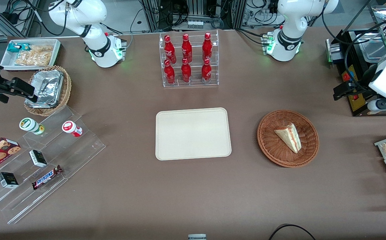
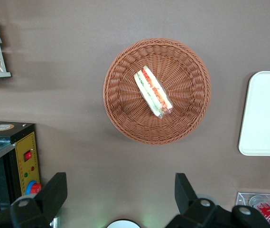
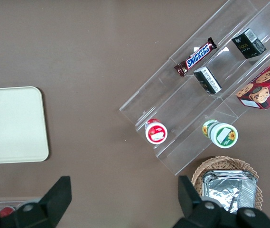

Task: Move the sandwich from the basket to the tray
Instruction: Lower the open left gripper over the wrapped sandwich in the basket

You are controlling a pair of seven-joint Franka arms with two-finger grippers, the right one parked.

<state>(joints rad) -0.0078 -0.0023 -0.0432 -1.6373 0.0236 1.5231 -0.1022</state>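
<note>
The open hand (image 2: 118, 197) hangs high above the counter; next, descend onto the sandwich (image 1: 289, 136) in the basket (image 1: 269, 143), three o'clock of the tray (image 1: 193, 133).

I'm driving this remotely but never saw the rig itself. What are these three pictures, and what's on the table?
Two robot arms stand at a brown table. One picture looks down from the front; the others come from cameras on each arm's wrist. The working arm's gripper hovers open above the table, holding nothing, its jaws spread wide. Below it the sandwich lies in the round basket. The empty cream tray sits beside the basket, toward the parked arm's end. A rack of red bottles stands farther from the front camera.
</note>
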